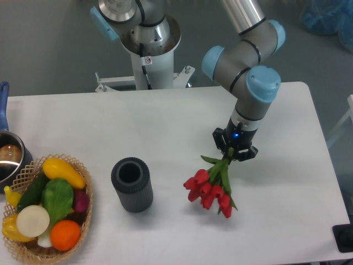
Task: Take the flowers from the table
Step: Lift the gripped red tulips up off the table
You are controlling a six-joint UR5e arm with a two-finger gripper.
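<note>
The flowers, a bunch of red tulips with green stems and leaves, slant at the right middle of the view with their heads pointing down toward the front. My gripper is shut on the upper end of the stems, its black fingers on either side. The stem end of the bunch appears lifted off the white table, with a soft shadow beneath it. The stem tips show between the gripper's fingers.
A dark ribbed cylinder stands upright left of the flowers. A wicker basket of vegetables sits at the front left corner. A metal pot is at the left edge. The arm's base stands behind the table.
</note>
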